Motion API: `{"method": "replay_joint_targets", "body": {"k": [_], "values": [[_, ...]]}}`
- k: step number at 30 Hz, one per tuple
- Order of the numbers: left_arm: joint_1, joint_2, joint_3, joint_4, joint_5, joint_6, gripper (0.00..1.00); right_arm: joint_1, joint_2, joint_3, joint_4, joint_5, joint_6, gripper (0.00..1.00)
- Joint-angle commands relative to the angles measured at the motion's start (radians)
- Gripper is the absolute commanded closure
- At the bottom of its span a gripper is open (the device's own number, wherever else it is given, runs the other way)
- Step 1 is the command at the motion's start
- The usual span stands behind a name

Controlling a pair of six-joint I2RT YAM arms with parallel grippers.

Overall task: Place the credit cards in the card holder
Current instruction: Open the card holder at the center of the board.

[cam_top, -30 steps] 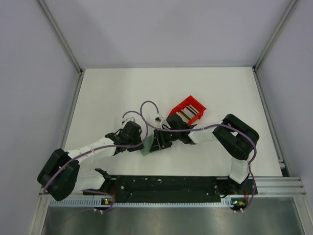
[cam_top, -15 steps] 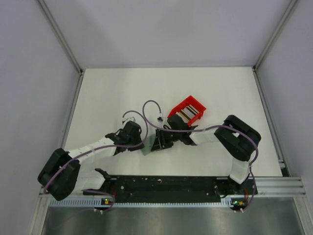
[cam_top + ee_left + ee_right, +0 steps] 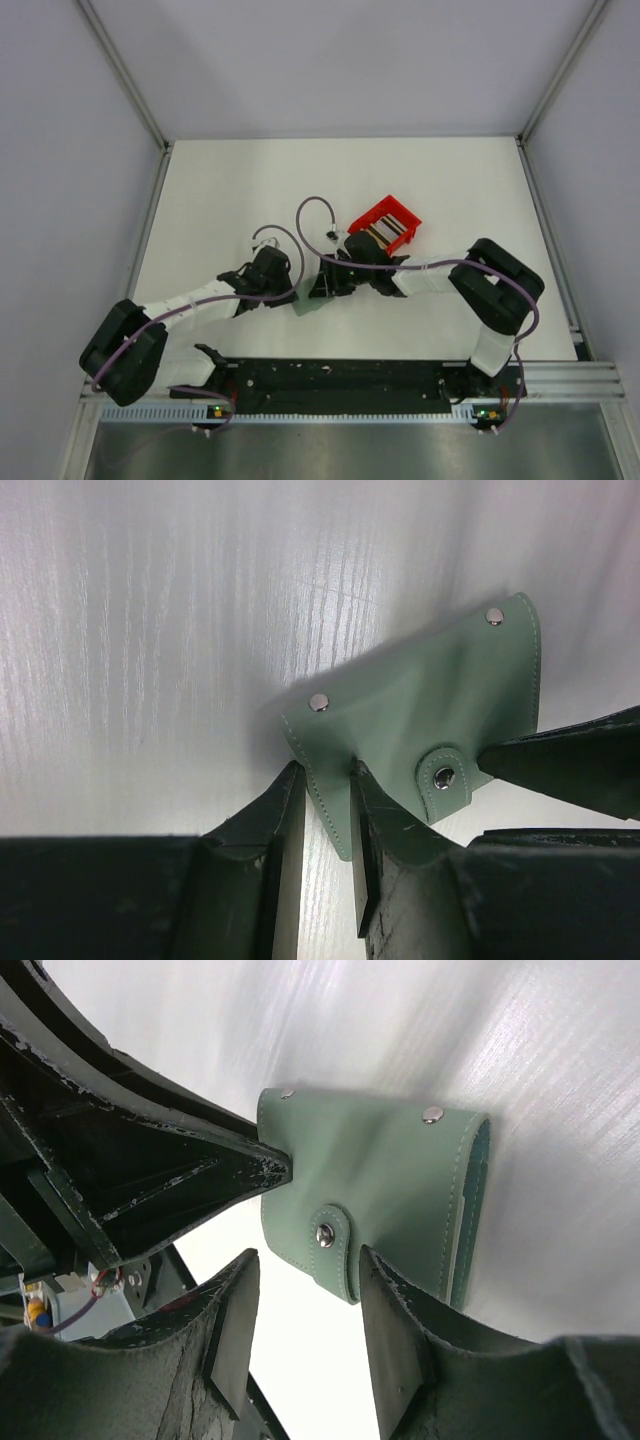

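The grey-green card holder (image 3: 430,715) is folded shut, its snap tab (image 3: 325,1235) fastened. It is tilted and casts a shadow on the white table. My left gripper (image 3: 326,768) is shut on its near corner. My right gripper (image 3: 307,1253) is open, its jaws standing either side of the tab edge, right finger (image 3: 400,1310) against the holder. In the top view both grippers, left (image 3: 288,290) and right (image 3: 322,285), meet over the holder (image 3: 306,304). The credit cards (image 3: 385,230) lie stacked in the red bin.
The red plastic bin (image 3: 402,209) stands just behind and to the right of the grippers. Purple cables (image 3: 310,215) loop above both wrists. Metal frame rails (image 3: 150,210) border the table on both sides.
My right gripper has shifted slightly forward over the holder, and its elbow has swung right. The holder is now slightly less hidden between the grippers. The left arm has barely moved.
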Motion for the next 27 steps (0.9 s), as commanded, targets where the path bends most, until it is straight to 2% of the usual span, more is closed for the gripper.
{"method": "replay_joint_targets", "body": {"k": [1, 7, 13, 17, 27], "values": [[-0.012, 0.031, -0.044, -0.067, 0.039, -0.005, 1.0, 0.005, 0.021, 0.016, -0.01, 0.036, 0.017, 0.55], [-0.012, 0.031, -0.044, -0.061, 0.033, -0.021, 1.0, 0.011, 0.082, -0.02, 0.076, -0.065, 0.072, 0.59], [-0.012, 0.031, -0.049, -0.046, 0.038, -0.041, 1.0, 0.034, 0.122, 0.003, 0.064, -0.102, 0.089, 0.66], [-0.012, 0.031, -0.053, -0.041, 0.032, -0.058, 1.0, 0.043, 0.116, -0.017, 0.087, -0.118, 0.089, 0.76], [-0.012, 0.03, -0.06, -0.047, -0.011, -0.112, 1.0, 0.043, 0.104, 0.006, -0.016, -0.177, 0.007, 0.73]]}}
